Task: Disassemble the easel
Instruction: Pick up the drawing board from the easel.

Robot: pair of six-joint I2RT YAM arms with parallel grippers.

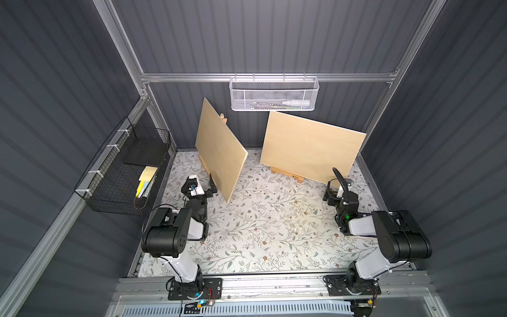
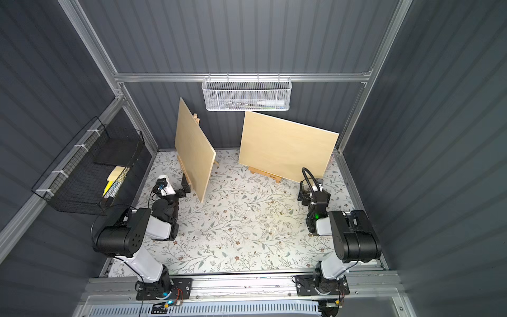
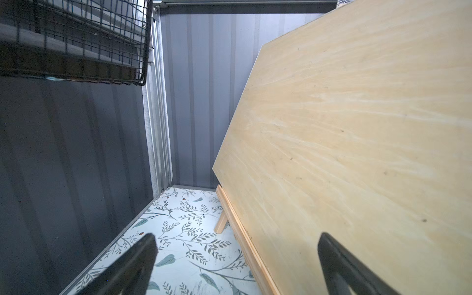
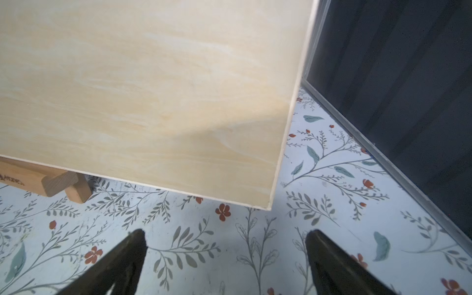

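Observation:
Two wooden easels stand at the back of the floral table, each bearing a pale plywood board. The left board [image 1: 219, 153] [image 2: 194, 151] [image 3: 357, 153] is turned at an angle and rests on its easel's ledge [image 3: 245, 242]. The right board [image 1: 310, 148] [image 2: 285, 145] [image 4: 153, 102] faces forward, with its easel's ledge [image 1: 288, 175] [image 4: 30, 178] under it. My left gripper [image 1: 211, 186] [image 3: 236, 237] is open just in front of the left board's lower edge. Below the right board's lower right corner, my right gripper [image 1: 330, 193] [image 4: 226, 232] is open and holds nothing.
A black wire basket [image 1: 123, 170] with a dark slab and yellow sheets hangs on the left wall, close to the left arm. A white mesh basket [image 1: 274, 94] holding markers hangs on the back rail above the boards. Grey walls enclose the table [image 1: 260, 225].

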